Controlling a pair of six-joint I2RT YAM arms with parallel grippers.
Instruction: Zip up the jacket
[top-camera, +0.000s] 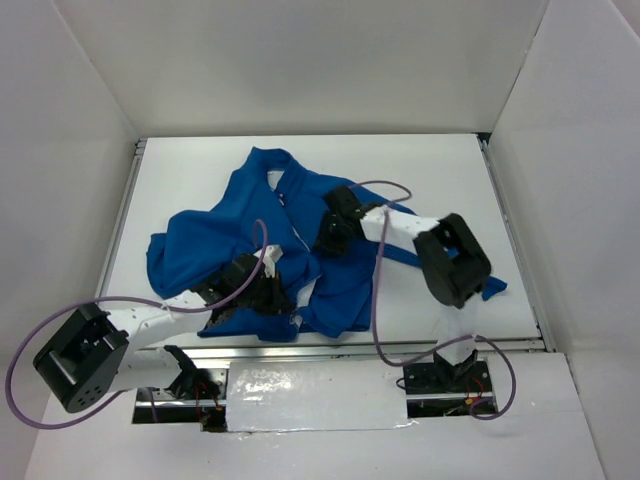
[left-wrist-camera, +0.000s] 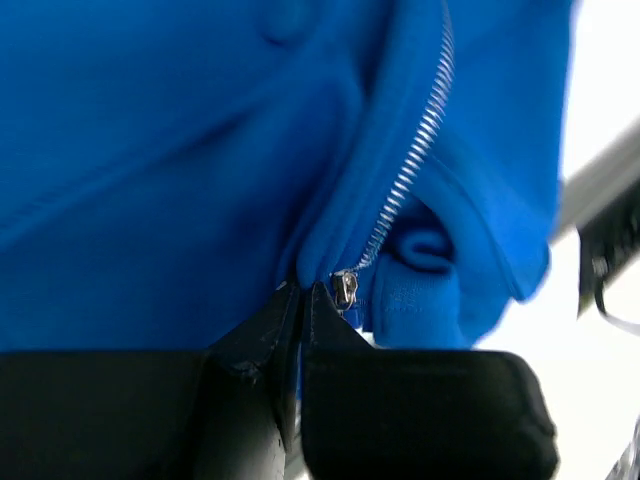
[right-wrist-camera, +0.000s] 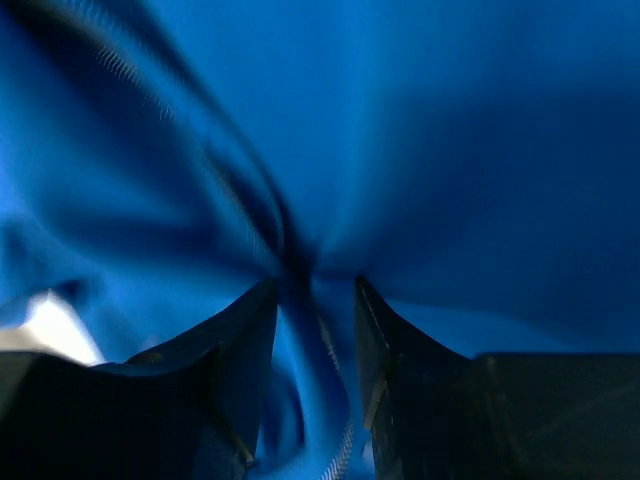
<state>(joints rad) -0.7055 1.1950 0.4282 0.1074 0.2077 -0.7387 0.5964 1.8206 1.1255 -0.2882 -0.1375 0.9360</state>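
Observation:
The bright blue fleece jacket (top-camera: 215, 240) lies crumpled on the white table (top-camera: 440, 170), collar toward the back. My left gripper (top-camera: 268, 290) is at the jacket's lower front edge. In the left wrist view it (left-wrist-camera: 300, 292) is shut on the blue fabric right beside the small metal zipper pull (left-wrist-camera: 345, 290), and the white zipper teeth (left-wrist-camera: 420, 140) run up from there. My right gripper (top-camera: 328, 236) is higher on the front. In the right wrist view it (right-wrist-camera: 315, 285) pinches a bunched fold of the jacket (right-wrist-camera: 450, 150) with zipper tape between its fingers (right-wrist-camera: 385, 340).
White walls enclose the table on three sides. A metal rail (top-camera: 330, 347) runs along the near edge. Purple cables (top-camera: 378, 290) loop over the jacket and table. The jacket's right sleeve (top-camera: 492, 290) passes under the right arm.

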